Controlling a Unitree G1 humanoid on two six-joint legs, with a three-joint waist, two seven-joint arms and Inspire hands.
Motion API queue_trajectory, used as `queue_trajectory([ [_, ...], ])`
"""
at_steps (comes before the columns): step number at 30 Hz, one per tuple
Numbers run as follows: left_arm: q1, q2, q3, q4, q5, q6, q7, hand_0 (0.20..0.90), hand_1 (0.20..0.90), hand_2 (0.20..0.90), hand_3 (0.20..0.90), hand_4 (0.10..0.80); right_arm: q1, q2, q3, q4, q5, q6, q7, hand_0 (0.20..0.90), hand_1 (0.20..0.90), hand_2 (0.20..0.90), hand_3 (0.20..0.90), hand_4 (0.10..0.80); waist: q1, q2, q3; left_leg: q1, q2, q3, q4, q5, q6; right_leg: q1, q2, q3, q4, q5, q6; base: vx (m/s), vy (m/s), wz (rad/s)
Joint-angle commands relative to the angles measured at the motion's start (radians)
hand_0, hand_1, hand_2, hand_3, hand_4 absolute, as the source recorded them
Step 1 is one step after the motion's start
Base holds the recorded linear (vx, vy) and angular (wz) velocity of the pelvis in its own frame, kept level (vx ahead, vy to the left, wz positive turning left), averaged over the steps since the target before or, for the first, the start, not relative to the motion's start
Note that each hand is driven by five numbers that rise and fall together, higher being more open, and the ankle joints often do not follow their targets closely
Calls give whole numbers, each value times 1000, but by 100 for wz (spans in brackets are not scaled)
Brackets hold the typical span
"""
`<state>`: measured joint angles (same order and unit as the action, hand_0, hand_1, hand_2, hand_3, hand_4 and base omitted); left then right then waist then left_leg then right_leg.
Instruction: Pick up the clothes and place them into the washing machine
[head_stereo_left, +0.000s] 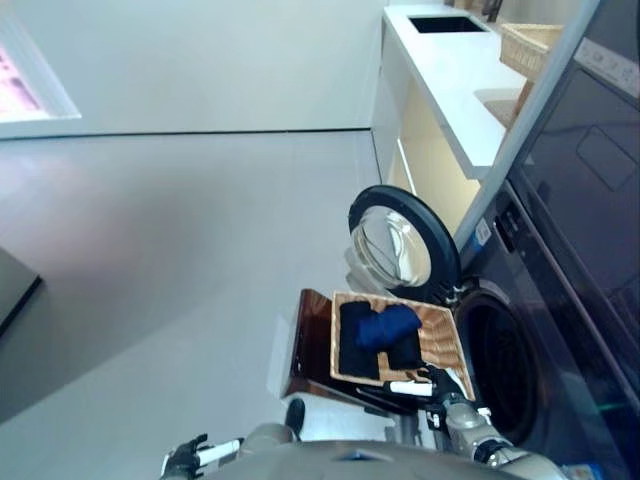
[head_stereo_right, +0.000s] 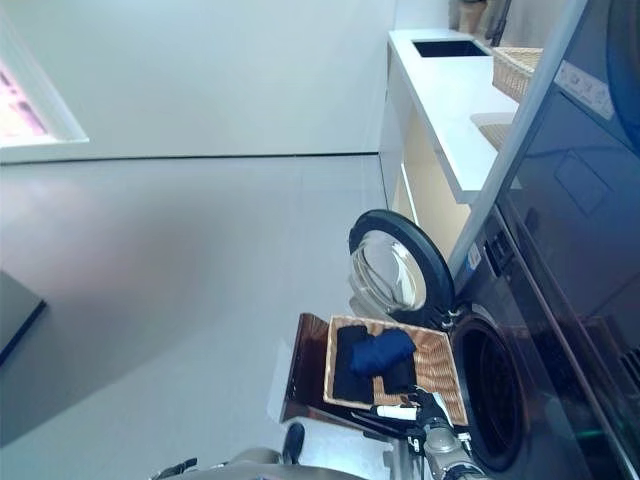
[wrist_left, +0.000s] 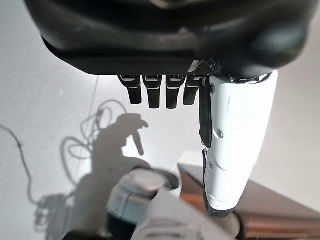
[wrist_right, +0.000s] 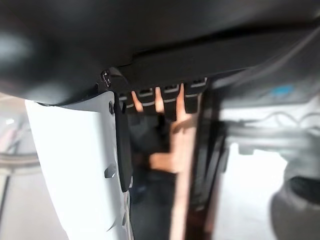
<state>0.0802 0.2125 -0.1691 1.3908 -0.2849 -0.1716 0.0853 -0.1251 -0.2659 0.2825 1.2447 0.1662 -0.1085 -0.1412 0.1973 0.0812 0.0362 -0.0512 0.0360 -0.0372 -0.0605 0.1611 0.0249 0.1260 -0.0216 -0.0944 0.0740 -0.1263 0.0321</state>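
Observation:
Dark blue clothes (head_stereo_left: 380, 330) lie in a shallow wicker basket (head_stereo_left: 445, 330) on a low dark brown box (head_stereo_left: 310, 350). Beside it stands the washing machine, with its drum (head_stereo_left: 500, 365) open and its round door (head_stereo_left: 400, 240) swung out. My right hand (head_stereo_left: 438, 382) is at the basket's near rim with its white-covered thumb along the edge. Its fingers look straight in the right wrist view (wrist_right: 170, 97), with the wicker rim (wrist_right: 180, 175) just past them. My left hand (head_stereo_left: 185, 460) hangs low at the lower left, open and empty, and also shows in the left wrist view (wrist_left: 235, 140).
A white counter (head_stereo_left: 450, 70) with a dark sink (head_stereo_left: 445, 22) and a wicker basket (head_stereo_left: 530, 45) runs along the far right, past the machine. Open grey floor (head_stereo_left: 180, 250) spreads to the left. A dark object (head_stereo_left: 15, 285) sits at the left edge.

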Motion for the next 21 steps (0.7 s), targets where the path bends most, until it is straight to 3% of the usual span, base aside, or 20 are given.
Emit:
queue_trajectory([
  [1, -81, 68, 15, -22, 13, -49, 13, 900, 900, 900, 900, 800, -93, -8, 5, -55, -5, -50, -20, 900, 900, 900, 900, 800, 18, -35, -21, -106, -41, -8, 107, -71, -22, -118, -117, -78, 269, 42, 98, 20, 134, -77],
  [3, -104, 76, 4, -33, 0, -50, 19, 900, 900, 900, 900, 800, -139, -8, 14, -56, -8, -42, -31, 900, 900, 900, 900, 800, 28, -20, -2, -102, -47, -8, 120, -88, -23, -175, -183, -174, 249, 68, 90, -4, 29, -23],
  [4, -103, 77, 6, -46, 2, -53, 24, 900, 900, 900, 900, 800, -145, -5, 9, -46, -13, -38, -38, 900, 900, 900, 900, 800, 37, -33, -4, -95, -54, 1, 122, -107, -35, -134, -221, -268, 120, 99, 87, 48, -84, -12],
  [5, -105, 74, 6, -58, -16, -58, 19, 900, 900, 900, 900, 800, -149, -6, 13, -42, -18, -35, -39, 900, 900, 900, 900, 800, 34, -29, -3, -97, -49, -9, 130, -117, -39, -139, -260, -249, 92, 130, 93, 94, -122, -15],
  [6, -108, 73, 5, -73, -19, -65, 25, 900, 900, 900, 900, 800, -151, -8, 20, -44, -17, -36, -36, 900, 900, 900, 900, 800, 25, -41, 4, -101, -57, -16, 142, -120, -42, -119, -222, -204, 69, 121, 83, 101, -112, 9],
  [7, -112, 71, 8, -84, -27, -67, 29, 900, 900, 900, 900, 800, -159, -10, 27, -41, -23, -32, -39, 900, 900, 900, 900, 800, 29, -51, 3, -104, -56, -19, 141, -121, -44, -109, -214, -192, 29, 122, 86, 130, -93, 36],
  [9, -102, 57, 15, -95, -25, -63, 24, 900, 900, 900, 900, 800, -171, -13, 31, -29, -30, -28, -50, 900, 900, 900, 900, 800, 55, -62, -19, -94, -54, -18, 116, -127, -50, -78, -228, -257, -32, 140, 106, 150, -35, 28],
  [14, -96, 48, -6, -116, -16, -55, 8, 900, 900, 900, 900, 800, -231, -47, 54, 32, -68, -13, -77, 900, 900, 900, 900, 800, 76, -59, -17, -144, -68, -73, 126, -119, -60, -73, -218, -296, -41, 118, 107, 33, -14, 22],
  [18, -120, 69, -32, -185, -14, -59, 14, 900, 900, 900, 900, 800, -340, -92, 103, 51, -132, 6, -116, 900, 900, 900, 900, 800, 95, -42, 43, -249, -83, -120, 167, -100, -67, -149, -234, -335, 24, 97, 101, -146, -18, 56],
  [21, -124, 85, -39, -298, -44, -82, 35, 900, 900, 900, 900, 800, -470, -119, 196, 60, -250, 25, -162, 900, 900, 900, 900, 800, 96, -12, 110, -329, -89, -126, 212, -93, -67, -237, -248, -331, 95, 88, 93, -186, 34, 38],
])
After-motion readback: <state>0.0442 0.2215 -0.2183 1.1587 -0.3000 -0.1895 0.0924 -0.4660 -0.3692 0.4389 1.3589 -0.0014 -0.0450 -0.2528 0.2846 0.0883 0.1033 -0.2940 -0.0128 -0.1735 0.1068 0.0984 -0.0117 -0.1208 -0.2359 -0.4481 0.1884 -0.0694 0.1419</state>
